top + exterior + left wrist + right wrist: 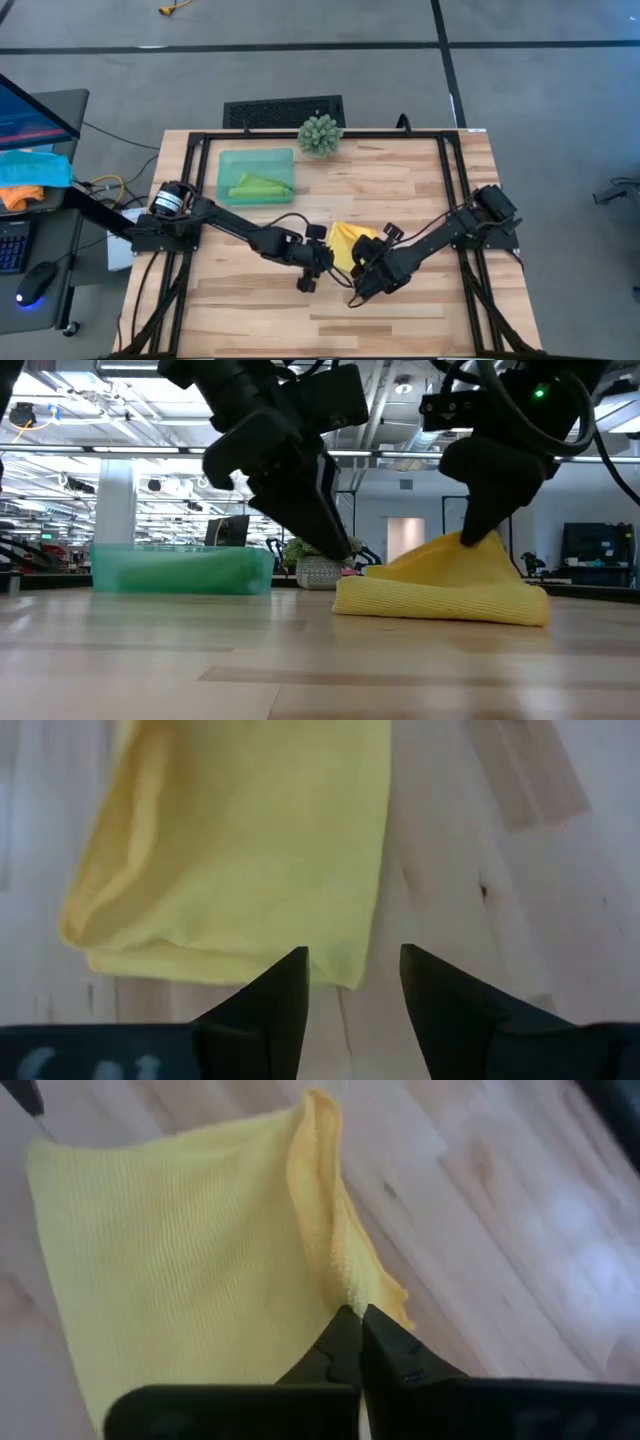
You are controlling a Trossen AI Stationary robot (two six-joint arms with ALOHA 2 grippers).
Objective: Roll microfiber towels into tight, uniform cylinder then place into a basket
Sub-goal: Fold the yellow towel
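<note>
Both arms reach inward and meet near the middle of the bench (400, 190), wrists angled down over the yellow towel (345, 243).

Left gripper (352, 982): low at the towel's near edge, jaws parted by a narrow gap, nothing between them; the towel edge lies just beyond the tips.

Right gripper (352, 1318): jaws pinched together on a raised fold at the yellow towel's edge, so the cloth peaks under it in the low view.

Yellow towel is partly folded and loosely heaped, not a cylinder.

Green towel (260, 186) lies bundled inside the basket (228, 160), at the far left of the bench beside the spiky ball plant (320, 135).

From above, both grippers cover much of the yellow towel. In the low view the green towel shows through the basket wall.
</note>
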